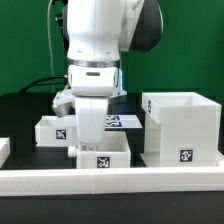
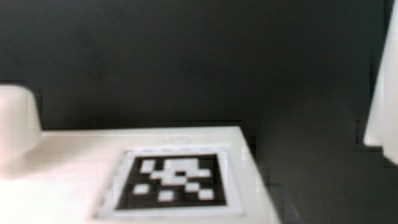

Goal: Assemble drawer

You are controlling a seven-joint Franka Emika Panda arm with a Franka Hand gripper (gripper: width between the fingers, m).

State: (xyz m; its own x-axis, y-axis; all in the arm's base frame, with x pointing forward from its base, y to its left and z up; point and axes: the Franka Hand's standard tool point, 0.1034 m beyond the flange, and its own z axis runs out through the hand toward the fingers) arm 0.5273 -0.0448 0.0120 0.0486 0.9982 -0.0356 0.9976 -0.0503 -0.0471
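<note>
The drawer's large cube-shaped casing point(image 1: 180, 125) stands open-topped at the exterior view's right, with a tag on its front. One shallow tray point(image 1: 52, 128) lies at the left. A second tray point(image 1: 102, 156) lies in front, tag facing forward. My gripper point(image 1: 92, 140) hangs straight down between them, low over the left end of the front tray. Its fingertips are hidden by the tray's front wall. The blurred wrist view shows a white surface with one tag point(image 2: 176, 180) close below, on the dark table. My fingers do not show clearly there.
A long low white rail point(image 1: 110, 181) runs along the front edge. The marker board point(image 1: 124, 122) lies behind the gripper, mostly hidden. Blurred white shapes sit at both sides of the wrist view point(image 2: 15, 125) point(image 2: 382, 90). A green wall stands behind.
</note>
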